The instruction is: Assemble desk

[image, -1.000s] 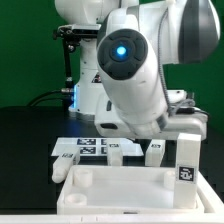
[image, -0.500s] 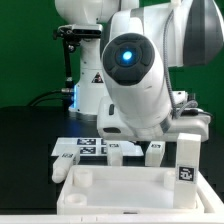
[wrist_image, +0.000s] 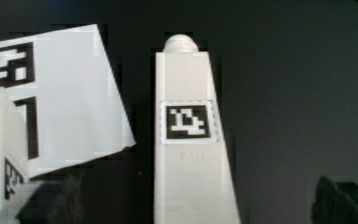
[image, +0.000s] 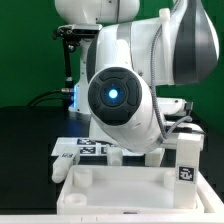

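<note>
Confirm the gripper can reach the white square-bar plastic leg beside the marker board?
Probably yes: the white square-bar plastic leg lies uncovered in the wrist view, nothing over it; the marker board is only alongside.

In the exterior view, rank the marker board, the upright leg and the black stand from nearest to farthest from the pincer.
The pincer is hidden behind the arm's lower end; ranked from there.
1. Marker board, just beside it, toward the exterior view's left.
2. Upright leg, at the exterior view's right edge.
3. Black stand, far back on the exterior view's left.
</note>
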`<state>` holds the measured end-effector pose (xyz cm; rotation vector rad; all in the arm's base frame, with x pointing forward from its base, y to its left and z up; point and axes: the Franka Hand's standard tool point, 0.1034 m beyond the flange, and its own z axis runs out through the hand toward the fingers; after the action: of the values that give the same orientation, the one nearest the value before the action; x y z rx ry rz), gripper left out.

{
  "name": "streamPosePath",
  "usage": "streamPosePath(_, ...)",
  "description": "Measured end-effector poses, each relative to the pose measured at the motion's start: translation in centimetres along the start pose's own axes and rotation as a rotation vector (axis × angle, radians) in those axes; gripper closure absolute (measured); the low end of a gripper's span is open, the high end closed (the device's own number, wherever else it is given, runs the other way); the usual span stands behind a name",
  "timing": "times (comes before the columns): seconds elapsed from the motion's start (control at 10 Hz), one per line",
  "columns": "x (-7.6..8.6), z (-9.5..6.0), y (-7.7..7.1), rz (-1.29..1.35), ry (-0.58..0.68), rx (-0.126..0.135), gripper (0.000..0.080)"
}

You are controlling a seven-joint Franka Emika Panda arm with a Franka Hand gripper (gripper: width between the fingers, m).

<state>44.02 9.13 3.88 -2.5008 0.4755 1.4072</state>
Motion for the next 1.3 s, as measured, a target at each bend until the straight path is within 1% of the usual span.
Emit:
streamPosePath(0.2,0.8,1.0,0.3,0.065,-0.037,0.053,0.015)
streamPosePath(0.3,1.0,1.3,0.3,0.08,-0.044,0.05,0.015)
streamPosePath(0.4,1.2,1.8,-0.1,0.074,-0.04,0.048,0.015)
streamPosePath(0.5,1.6,2.3,-0.1,0.077,-0.027,0.045,0.015)
streamPosePath(0.7,1.7,2.5,0.0,0.078,-0.027,0.046,0.015)
streamPosePath(0.8,1.7,2.4,0.0,0.078,-0.027,0.046,0.0266)
streamPosePath(0.9,1.7,2.4,0.0,0.078,-0.027,0.047,0.0401)
streamPosePath(1.0,1.7,2.4,0.0,0.078,-0.028,0.047,0.0401)
streamPosePath(1.1,1.7,2.4,0.0,0.079,-0.028,0.047,0.0514)
streamPosePath(1.2,1.7,2.2,0.1,0.078,-0.025,0.049,0.0514)
streamPosePath(1.3,0.8,0.8,0.0,0.07,-0.011,0.056,0.0514)
